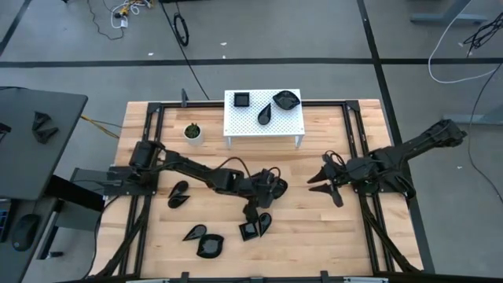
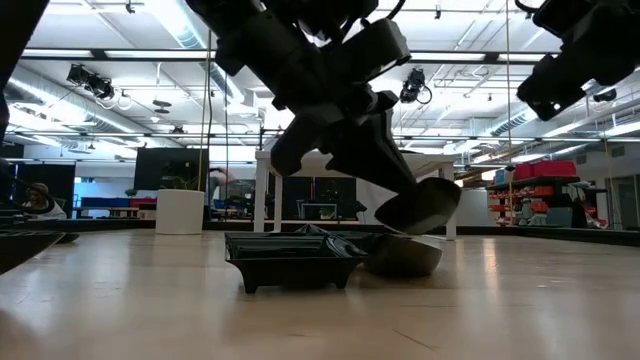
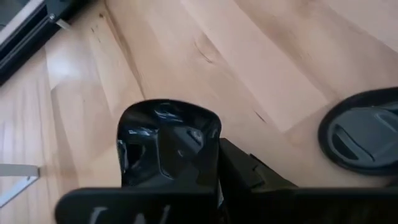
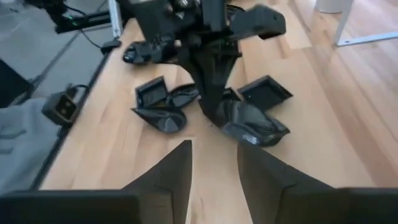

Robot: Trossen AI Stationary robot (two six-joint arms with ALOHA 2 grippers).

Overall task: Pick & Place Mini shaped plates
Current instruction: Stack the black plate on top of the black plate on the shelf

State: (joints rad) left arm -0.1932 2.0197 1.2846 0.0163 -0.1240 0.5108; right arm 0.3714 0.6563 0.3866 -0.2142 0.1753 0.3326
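Glossy black mini shaped plates lie on the near part of the table: a square one, a leaf and two teardrops. Three more sit on top of the white perforated stand. My left gripper reaches to the table's middle, shut on a leaf-shaped plate next to the square plate. My right gripper hangs open over the table's right half with nothing between its fingers. My left gripper pinches the leaf-shaped plate by its rim between its two fingers, which slant down from the table's far left. The plate hangs tilted just over the table, above bare wood.
A small white pot with a green plant stands left of the stand. Black rails run along the table's sides. Bare wood lies between the two grippers and along the near right.
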